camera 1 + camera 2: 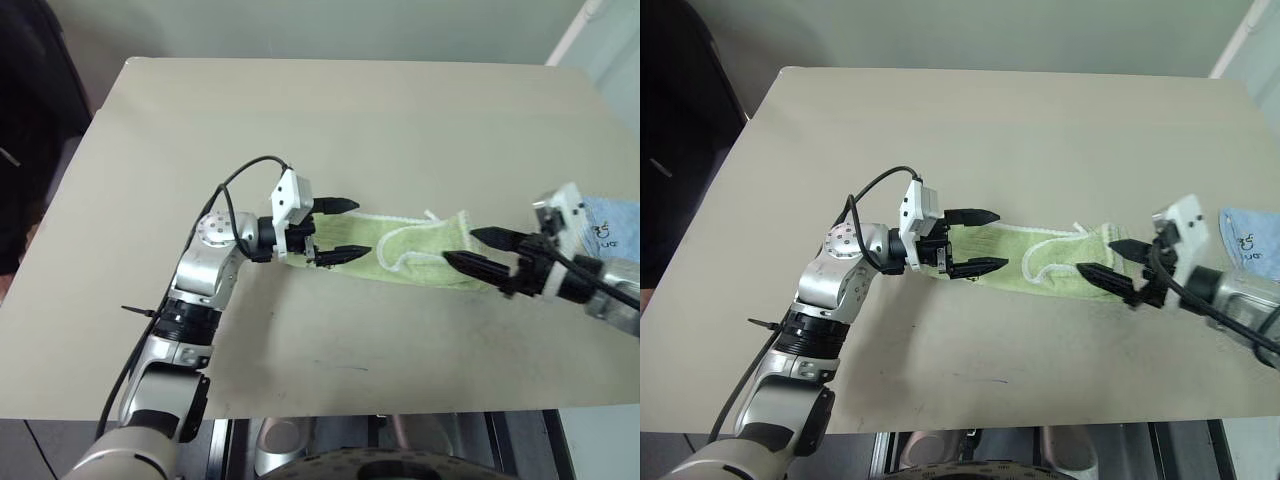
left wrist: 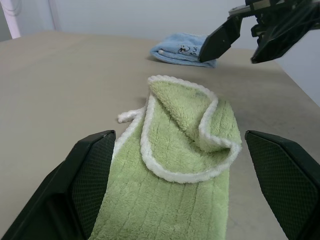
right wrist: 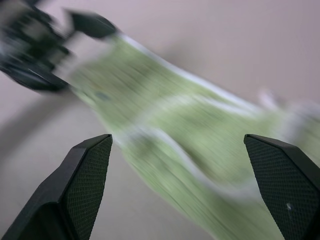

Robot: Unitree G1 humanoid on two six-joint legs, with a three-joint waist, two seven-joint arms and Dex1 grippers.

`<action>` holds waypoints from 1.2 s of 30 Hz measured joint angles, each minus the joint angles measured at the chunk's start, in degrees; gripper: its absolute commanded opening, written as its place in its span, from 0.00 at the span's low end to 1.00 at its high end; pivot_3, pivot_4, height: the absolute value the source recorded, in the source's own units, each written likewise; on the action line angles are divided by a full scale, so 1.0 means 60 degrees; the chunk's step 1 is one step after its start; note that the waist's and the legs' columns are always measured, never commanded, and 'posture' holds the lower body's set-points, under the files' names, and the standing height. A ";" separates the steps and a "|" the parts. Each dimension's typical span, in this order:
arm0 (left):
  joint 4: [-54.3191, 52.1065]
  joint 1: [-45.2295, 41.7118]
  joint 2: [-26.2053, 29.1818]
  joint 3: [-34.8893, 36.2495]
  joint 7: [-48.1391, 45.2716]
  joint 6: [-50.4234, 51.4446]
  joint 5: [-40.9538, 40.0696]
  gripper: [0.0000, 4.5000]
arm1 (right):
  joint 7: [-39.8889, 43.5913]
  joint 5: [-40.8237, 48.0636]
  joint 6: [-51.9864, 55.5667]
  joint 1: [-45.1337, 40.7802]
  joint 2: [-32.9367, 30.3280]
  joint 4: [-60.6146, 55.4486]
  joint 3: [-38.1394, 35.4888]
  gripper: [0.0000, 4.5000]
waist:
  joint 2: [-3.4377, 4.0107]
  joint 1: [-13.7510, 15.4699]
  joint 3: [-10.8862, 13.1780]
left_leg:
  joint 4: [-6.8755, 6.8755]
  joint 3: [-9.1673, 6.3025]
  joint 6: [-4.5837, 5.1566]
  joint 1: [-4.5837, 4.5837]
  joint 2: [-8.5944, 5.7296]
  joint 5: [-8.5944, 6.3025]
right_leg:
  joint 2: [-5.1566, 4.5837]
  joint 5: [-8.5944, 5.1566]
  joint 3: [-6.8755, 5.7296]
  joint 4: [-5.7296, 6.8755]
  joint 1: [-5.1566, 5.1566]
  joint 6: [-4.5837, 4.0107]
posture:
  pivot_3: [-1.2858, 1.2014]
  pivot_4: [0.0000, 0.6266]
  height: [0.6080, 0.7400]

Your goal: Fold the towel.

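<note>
While the towel [image 1: 415, 255] lies flat mid-table [image 1: 320, 120], one end folded over, I see my left gripper [image 1: 340, 230] spread at its left end, right gripper [image 1: 478, 250] spread empty at its right end.

surface: beige table [image 1: 300, 120] | on it: green towel [image 1: 420, 255], partly folded; blue cloth [image 1: 612, 228] near right edge

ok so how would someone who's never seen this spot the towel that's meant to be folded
On the beige table, look between the two black-fingered arms around its middle. The towel is the long light green terry strip with white stitched edging, its right end flopped back over itself. Its only neighbour, the blue cloth, is smaller and sits at the table's right edge.
</note>
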 measured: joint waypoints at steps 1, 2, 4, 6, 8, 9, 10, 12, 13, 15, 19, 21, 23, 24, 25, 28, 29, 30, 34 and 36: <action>0.0012 -0.0001 0.0005 0.0001 0.0000 -0.0004 0.0001 1.00 | 0.0175 0.0005 0.0064 0.0150 -0.0055 0.0095 -0.0099 0.86 | 0.0000 -0.0005 0.0000 | -0.0001 0.0001 -0.0003 0.0001 0.0001 -0.0002 | 0.0005 -0.0004 0.0000 0.0000 0.0000 0.0000 | 0.52 0.24 1.00; 0.0021 -0.0001 -0.0005 0.0000 -0.0002 -0.0007 0.0000 1.00 | 0.0366 0.0046 0.0096 0.0271 -0.0093 0.0137 -0.0166 0.78 | 0.0001 -0.0009 0.0000 | -0.0002 0.0002 -0.0005 0.0000 0.0001 -0.0003 | 0.0008 -0.0005 0.0001 0.0001 -0.0003 0.0001 | 0.52 0.24 1.00; 0.0065 -0.0001 -0.0021 0.0000 -0.0002 -0.0011 0.0000 1.00 | 0.0668 0.0093 0.0113 0.0370 -0.0141 0.0159 -0.0232 0.61 | 0.0001 -0.0040 0.0000 | -0.0002 0.0004 -0.0006 0.0001 0.0002 -0.0003 | 0.0013 -0.0008 0.0006 0.0002 -0.0005 0.0006 | 0.52 0.24 1.00; 0.0084 -0.0001 -0.0049 0.0000 -0.0003 -0.0015 0.0000 1.00 | 0.0845 0.0087 0.0109 0.0400 -0.0191 0.0158 -0.0297 0.46 | 0.0001 -0.0053 0.0000 | -0.0001 0.0005 -0.0005 0.0001 0.0001 -0.0003 | 0.0013 -0.0011 0.0008 0.0000 -0.0004 0.0014 | 0.52 0.24 1.00; 0.0140 -0.0005 -0.0065 0.0000 -0.0007 -0.0035 0.0001 1.00 | 0.1012 -0.0384 -0.0171 0.0456 -0.0225 0.0151 -0.0153 0.30 | 0.0000 -0.0049 0.0000 | 0.0000 0.0004 0.0003 0.0002 0.0001 -0.0006 | 0.0013 -0.0013 0.0009 0.0000 -0.0001 0.0017 | 0.52 0.24 1.00; 0.0188 -0.0011 -0.0088 0.0000 -0.0010 -0.0050 0.0007 1.00 | 0.1090 -0.0910 -0.0492 0.0456 -0.0268 0.0172 0.0122 0.21 | 0.0001 -0.0052 0.0000 | 0.0004 0.0004 0.0012 0.0003 0.0001 -0.0010 | 0.0011 -0.0008 0.0011 0.0001 -0.0002 0.0013 | 0.52 0.24 1.00; 0.0209 -0.0018 -0.0109 0.0000 -0.0014 -0.0070 0.0017 1.00 | 0.1121 -0.1413 -0.0763 0.0411 -0.0331 0.0217 0.0501 0.13 | 0.0001 -0.0051 0.0000 | 0.0005 0.0004 0.0015 0.0003 0.0002 -0.0011 | 0.0010 -0.0006 0.0012 0.0002 -0.0001 0.0013 | 0.52 0.24 1.00; 0.0279 -0.0081 -0.0171 -0.0009 -0.0018 -0.0151 0.0043 1.00 | 0.1111 -0.2632 -0.1198 0.0150 -0.0442 0.0500 0.1583 0.01 | 0.0001 -0.0056 0.0000 | 0.0013 0.0004 0.0024 0.0005 0.0005 -0.0016 | 0.0010 0.0005 0.0012 0.0002 -0.0001 0.0015 | 0.52 0.24 1.00; 0.0291 -0.0094 -0.0193 -0.0013 -0.0022 -0.0177 0.0048 1.00 | 0.1103 -0.2981 -0.1270 0.0073 -0.0440 0.0658 0.1928 0.01 | 0.0002 -0.0058 0.0001 | 0.0016 0.0005 0.0024 0.0005 0.0005 -0.0016 | 0.0008 0.0009 0.0012 0.0003 -0.0002 0.0019 | 0.52 0.24 1.00; 0.0329 -0.0097 -0.0197 -0.0016 -0.0023 -0.0210 0.0068 1.00 | 0.1091 -0.3728 -0.1472 -0.0139 -0.0357 0.1038 0.2534 0.01 | 0.0004 -0.0058 0.0002 | 0.0016 0.0005 0.0027 0.0005 0.0005 -0.0016 | 0.0009 0.0046 0.0013 0.0004 -0.0002 0.0080 | 0.52 0.24 1.00; 0.0331 -0.0092 -0.0198 -0.0014 -0.0013 -0.0227 0.0072 1.00 | 0.1099 -0.4606 -0.1807 -0.0606 -0.0139 0.1428 0.3071 0.01 | 0.0004 -0.0054 0.0002 | 0.0019 0.0005 0.0033 0.0005 0.0006 -0.0019 | 0.0008 0.0049 0.0013 0.0002 -0.0001 0.0082 | 0.52 0.24 1.00; 0.0329 -0.0088 -0.0200 -0.0013 0.0000 -0.0229 0.0073 1.00 | 0.1103 -0.4708 -0.1793 -0.0889 0.0115 0.1498 0.3096 0.01 | 0.0004 -0.0055 0.0002 | 0.0022 0.0006 0.0034 0.0005 0.0005 -0.0020 | 0.0009 0.0048 0.0013 0.0002 -0.0001 0.0080 | 0.52 0.24 1.00; 0.0328 -0.0077 -0.0195 -0.0013 0.0013 -0.0229 0.0072 1.00 | 0.1172 -0.4723 -0.1769 -0.1115 0.0224 0.1464 0.3108 0.01 | 0.0004 -0.0052 0.0002 | 0.0022 0.0006 0.0034 0.0004 0.0005 -0.0020 | 0.0009 0.0047 0.0013 0.0002 -0.0001 0.0078 | 0.52 0.24 1.00; 0.0327 -0.0072 -0.0191 -0.0013 0.0017 -0.0229 0.0072 1.00 | 0.1217 -0.4730 -0.1754 -0.1193 0.0226 0.1435 0.3108 0.01 | 0.0003 -0.0050 0.0002 | 0.0022 0.0006 0.0034 0.0004 0.0005 -0.0020 | 0.0009 0.0045 0.0013 0.0002 0.0000 0.0075 | 0.52 0.24 1.00; 0.0327 -0.0069 -0.0188 -0.0013 0.0024 -0.0229 0.0072 1.00 | 0.1243 -0.4734 -0.1732 -0.1254 0.0230 0.1393 0.3110 0.01 | 0.0003 -0.0047 0.0002 | 0.0023 0.0006 0.0034 0.0004 0.0005 -0.0020 | 0.0009 0.0043 0.0013 0.0001 0.0001 0.0072 | 0.52 0.24 1.00; 0.0326 -0.0066 -0.0184 -0.0013 0.0056 -0.0229 0.0073 1.00 | 0.1317 -0.4739 -0.1641 -0.1424 0.0322 0.1320 0.3177 0.01 | 0.0003 -0.0048 0.0002 | 0.0024 0.0007 0.0033 0.0004 0.0005 -0.0020 | 0.0009 0.0033 0.0013 0.0000 0.0001 0.0056 | 0.52 0.24 1.00; 0.0325 -0.0065 -0.0183 -0.0013 0.0071 -0.0229 0.0073 1.00 | 0.1343 -0.4738 -0.1593 -0.1469 0.0368 0.1311 0.3199 0.01 | 0.0003 -0.0047 0.0002 | 0.0024 0.0007 0.0033 0.0004 0.0005 -0.0020 | 0.0008 0.0033 0.0013 0.0000 0.0001 0.0055 | 0.52 0.24 1.00; 0.0324 -0.0064 -0.0184 -0.0013 0.0099 -0.0229 0.0073 1.00 | 0.1373 -0.4738 -0.1553 -0.1511 0.0415 0.1307 0.3215 0.01 | 0.0003 -0.0048 0.0002 | 0.0025 0.0007 0.0033 0.0004 0.0005 -0.0020 | 0.0008 0.0033 0.0013 0.0001 0.0000 0.0055 | 0.52 0.24 1.00; 0.0316 -0.0049 -0.0173 -0.0008 0.0149 -0.0229 0.0070 1.00 | 0.1519 -0.4736 -0.1323 -0.1961 0.0659 0.1231 0.3604 0.01 | 0.0003 -0.0059 0.0002 | 0.0028 0.0008 0.0031 0.0005 0.0005 -0.0018 | 0.0011 0.0035 0.0014 0.0003 -0.0001 0.0049 | 0.52 0.24 1.00; 0.0305 -0.0043 -0.0203 -0.0010 0.0178 -0.0229 0.0065 1.00 | 0.1572 -0.4769 -0.1276 -0.2422 0.1033 0.1205 0.4015 0.01 | 0.0003 -0.0098 0.0002 | 0.0032 0.0007 0.0030 0.0007 0.0006 -0.0018 | 0.0015 0.0039 0.0015 0.0004 -0.0002 0.0042 | 0.52 0.24 1.00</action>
